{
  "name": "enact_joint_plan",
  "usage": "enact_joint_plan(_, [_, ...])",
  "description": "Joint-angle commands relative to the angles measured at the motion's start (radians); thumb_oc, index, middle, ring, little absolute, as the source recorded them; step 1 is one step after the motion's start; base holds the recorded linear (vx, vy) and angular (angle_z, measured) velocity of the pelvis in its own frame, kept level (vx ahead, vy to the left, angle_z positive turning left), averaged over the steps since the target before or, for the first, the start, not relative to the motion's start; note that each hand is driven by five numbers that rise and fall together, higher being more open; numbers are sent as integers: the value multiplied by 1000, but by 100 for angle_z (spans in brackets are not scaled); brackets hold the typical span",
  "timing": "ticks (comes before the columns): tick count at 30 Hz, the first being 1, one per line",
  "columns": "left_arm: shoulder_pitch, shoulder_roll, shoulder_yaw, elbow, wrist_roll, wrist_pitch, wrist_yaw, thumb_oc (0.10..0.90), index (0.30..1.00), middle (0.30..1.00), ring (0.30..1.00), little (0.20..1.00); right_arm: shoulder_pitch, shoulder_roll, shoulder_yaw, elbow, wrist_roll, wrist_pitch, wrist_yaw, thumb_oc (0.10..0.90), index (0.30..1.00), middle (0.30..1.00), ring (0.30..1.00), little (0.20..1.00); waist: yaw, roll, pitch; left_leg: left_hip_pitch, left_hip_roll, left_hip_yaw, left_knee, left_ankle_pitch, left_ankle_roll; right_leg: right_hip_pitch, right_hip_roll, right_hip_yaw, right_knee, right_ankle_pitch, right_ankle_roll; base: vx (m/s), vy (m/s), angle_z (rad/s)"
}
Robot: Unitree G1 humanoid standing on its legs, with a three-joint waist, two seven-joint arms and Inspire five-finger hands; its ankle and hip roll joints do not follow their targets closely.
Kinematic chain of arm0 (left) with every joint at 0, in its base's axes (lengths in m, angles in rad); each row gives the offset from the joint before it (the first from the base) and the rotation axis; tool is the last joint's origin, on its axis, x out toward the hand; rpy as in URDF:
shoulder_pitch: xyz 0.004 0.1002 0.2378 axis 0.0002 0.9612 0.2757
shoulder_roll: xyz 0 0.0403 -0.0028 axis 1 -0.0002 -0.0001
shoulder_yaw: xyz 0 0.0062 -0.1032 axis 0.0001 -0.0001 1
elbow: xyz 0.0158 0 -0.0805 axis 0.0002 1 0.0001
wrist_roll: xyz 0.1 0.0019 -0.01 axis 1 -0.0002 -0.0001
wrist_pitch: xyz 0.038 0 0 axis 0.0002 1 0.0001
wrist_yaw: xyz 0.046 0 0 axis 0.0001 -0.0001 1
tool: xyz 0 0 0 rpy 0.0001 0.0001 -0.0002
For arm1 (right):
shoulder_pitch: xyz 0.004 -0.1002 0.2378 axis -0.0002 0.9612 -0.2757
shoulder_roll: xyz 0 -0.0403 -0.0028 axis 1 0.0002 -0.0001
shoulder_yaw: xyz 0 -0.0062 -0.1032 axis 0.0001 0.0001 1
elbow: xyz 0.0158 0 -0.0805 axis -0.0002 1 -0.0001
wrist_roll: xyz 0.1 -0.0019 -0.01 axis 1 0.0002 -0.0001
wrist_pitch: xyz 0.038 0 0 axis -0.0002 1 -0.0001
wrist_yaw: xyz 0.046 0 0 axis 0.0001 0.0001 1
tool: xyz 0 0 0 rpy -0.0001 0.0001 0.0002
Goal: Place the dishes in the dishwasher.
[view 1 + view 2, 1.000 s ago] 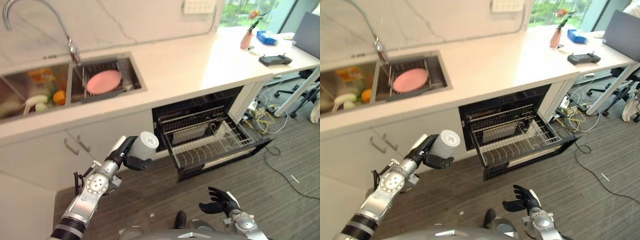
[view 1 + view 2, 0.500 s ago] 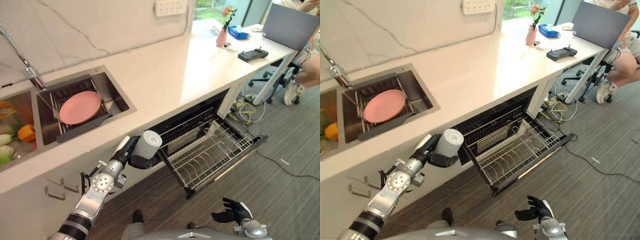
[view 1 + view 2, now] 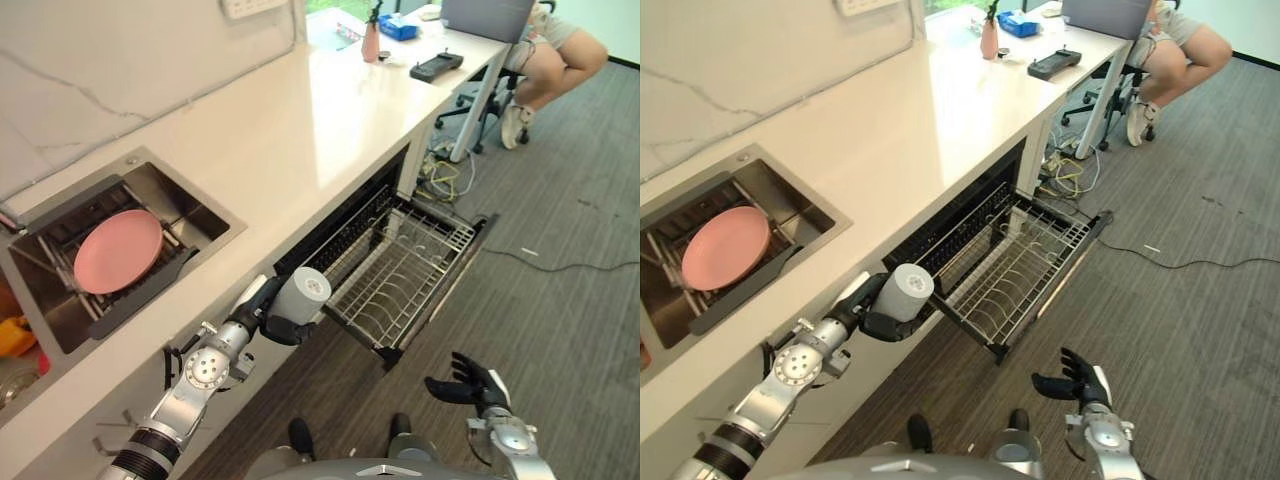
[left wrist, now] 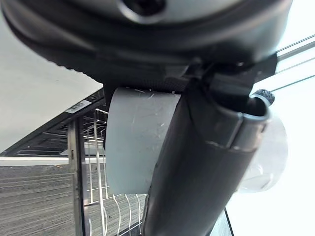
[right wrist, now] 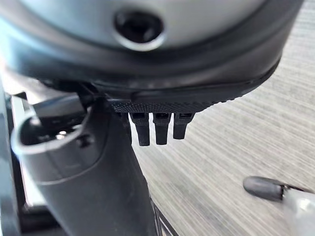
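Nearest the camera, low over the grey carpeted floor [image 3: 580,300], the right robot hand [image 3: 474,381] hangs with its fingers spread and loosely relaxed, holding nothing. A little farther out, the left robot hand [image 3: 268,310] has its fingers and thumb curled round a white cup [image 3: 300,293]; the cup lies tilted on its side with its closed bottom turned up and away from the arm, held in the air just in front of the cabinet face and beside the near left corner of the pulled-out wire rack [image 3: 405,270]. In the left wrist view the cup [image 4: 133,147] sits clamped between the palm and the thumb, with the rack's wires showing past it. The rack stands out from the open dishwasher [image 3: 350,225] under the table [image 3: 270,130], and holds no dishes that I can make out. Farther back and to the left, a pink plate [image 3: 117,250] lies in the sink [image 3: 200,215] set into the table. At the far end of the table stand a pink vase [image 3: 371,40], a blue box [image 3: 401,26] and a dark controller [image 3: 436,66], and beyond them a seated person's legs [image 3: 555,55] show.
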Motion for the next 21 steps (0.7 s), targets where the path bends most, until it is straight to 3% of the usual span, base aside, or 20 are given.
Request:
enact_joint_plan(1, [-205,-26,95,-40,-46,-109,74,400,300,300,300,300,-53,-100,-54,-133,57,-94,-14,800,900,900,900,900,-27,6,-67,58,36,-44,19,-90,-34,-16,-22,59,51,-19,54,100,-47,-30])
enact_joint_plan(8, [-221,-77,104,3,-96,-113,87,400,300,300,300,300,-57,-82,-40,-440,178,-144,75,800,900,900,900,900,-32,-3,-104,99,50,-11,20,-95,-52,67,0,51,-59,-16,54,77,-69,-29])
enact_joint_plan(11, [-273,-141,65,64,-156,-107,127,400,300,300,300,300,-76,-29,49,-564,382,-160,142,800,900,900,900,900,-38,-1,-108,102,62,-23,22,-86,-65,88,13,40,-68,-31,42,42,-100,-2])
enact_joint_plan(13, [-290,-154,55,77,-158,-105,140,400,300,300,300,300,-80,-19,82,-589,425,-159,154,800,900,900,900,900,-37,-1,-109,102,65,-26,22,-84,-67,91,15,36,-69,-33,40,12,-51,13])
enact_joint_plan(18, [-387,-199,-22,137,-44,-90,238,400,300,300,300,300,-112,-13,240,-672,571,-128,173,800,900,900,900,900,-34,-1,-114,101,76,-35,21,-72,-81,107,25,24,-75,-47,31,17,-69,14])
enact_joint_plan(21, [-431,-224,-59,162,59,-70,366,400,300,300,300,300,-151,6,308,-685,637,-131,112,800,900,900,900,900,-32,0,-116,102,81,-39,20,-67,-86,113,29,19,-78,-52,28,1,-45,15])
